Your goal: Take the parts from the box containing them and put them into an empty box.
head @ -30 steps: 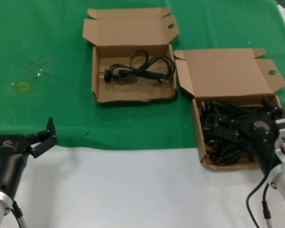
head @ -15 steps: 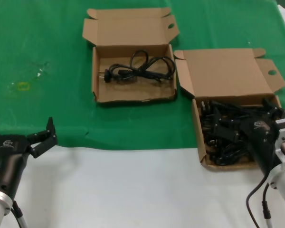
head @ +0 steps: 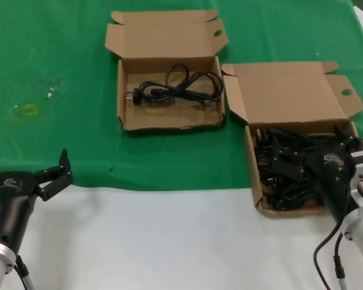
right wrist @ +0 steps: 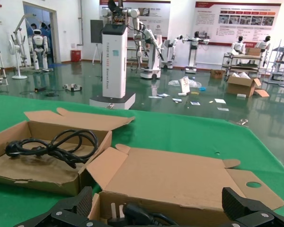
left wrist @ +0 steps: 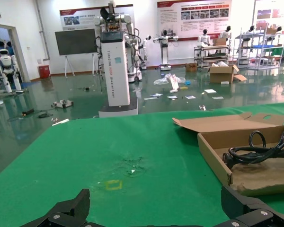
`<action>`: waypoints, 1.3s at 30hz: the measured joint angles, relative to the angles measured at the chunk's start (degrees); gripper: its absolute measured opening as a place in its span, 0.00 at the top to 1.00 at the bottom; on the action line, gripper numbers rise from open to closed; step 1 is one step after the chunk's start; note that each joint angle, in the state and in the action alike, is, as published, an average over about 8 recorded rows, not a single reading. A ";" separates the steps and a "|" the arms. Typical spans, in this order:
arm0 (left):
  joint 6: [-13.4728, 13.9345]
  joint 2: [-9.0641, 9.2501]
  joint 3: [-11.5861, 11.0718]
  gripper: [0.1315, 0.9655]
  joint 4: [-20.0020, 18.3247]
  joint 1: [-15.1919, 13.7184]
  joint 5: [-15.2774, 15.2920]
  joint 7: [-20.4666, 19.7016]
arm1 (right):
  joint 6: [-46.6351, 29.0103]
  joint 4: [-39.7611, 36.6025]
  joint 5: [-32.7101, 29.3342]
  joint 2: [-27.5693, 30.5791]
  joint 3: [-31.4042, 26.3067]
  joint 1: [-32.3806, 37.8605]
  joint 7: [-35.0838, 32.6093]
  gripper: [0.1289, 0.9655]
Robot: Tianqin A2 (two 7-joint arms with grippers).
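Both grippers held their jaws apart: right gripper (head: 302,158) above the cables (head: 284,169) at lower right, left gripper (head: 27,163) idle at lower left.

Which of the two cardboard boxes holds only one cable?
The far box, nearer the robot's left, holds a single looped black cable. The near box, below the right gripper, is piled with cables.
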 joint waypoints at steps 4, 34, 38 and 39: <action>0.00 0.00 0.00 0.00 0.00 0.00 0.00 0.00 | 0.00 0.00 0.00 0.00 0.00 0.00 0.00 0.00; 0.00 0.00 0.00 0.00 0.00 0.00 0.00 0.00 | 0.00 0.00 0.00 0.00 0.00 0.00 0.00 0.00; 0.00 0.00 0.00 0.00 0.00 0.00 0.00 0.00 | 0.00 0.00 0.00 0.00 0.00 0.00 0.00 0.00; 0.00 0.00 0.00 0.00 0.00 0.00 0.00 0.00 | 0.00 0.00 0.00 0.00 0.00 0.00 0.00 0.00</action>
